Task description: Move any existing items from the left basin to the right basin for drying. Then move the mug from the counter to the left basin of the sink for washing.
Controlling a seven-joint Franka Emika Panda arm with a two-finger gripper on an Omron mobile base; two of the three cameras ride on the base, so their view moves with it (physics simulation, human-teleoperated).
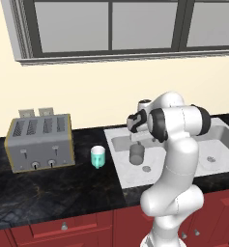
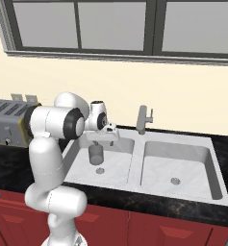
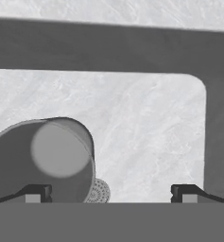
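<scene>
A plain grey cup (image 1: 135,153) (image 2: 95,153) stands upright in the left basin (image 1: 125,174) (image 2: 119,166) of the sink, just behind the round drain (image 1: 146,169). My gripper (image 1: 139,139) (image 2: 103,139) hangs open right above the cup, pointing down, holding nothing. In the hand view the cup (image 3: 47,160) lies low on the left, under the left fingertip (image 3: 35,194), so the open gripper (image 3: 109,194) is off-centre from it. The teal-and-white mug (image 1: 98,157) stands on the black counter (image 1: 48,193) between toaster and sink. The right basin (image 2: 178,163) (image 1: 217,147) holds nothing.
A grey four-slot toaster (image 1: 38,142) (image 2: 5,122) sits on the counter left of the mug. The angular faucet (image 2: 143,120) rises behind the divider between the basins. Red cabinets run below, and a wall with a window stands behind.
</scene>
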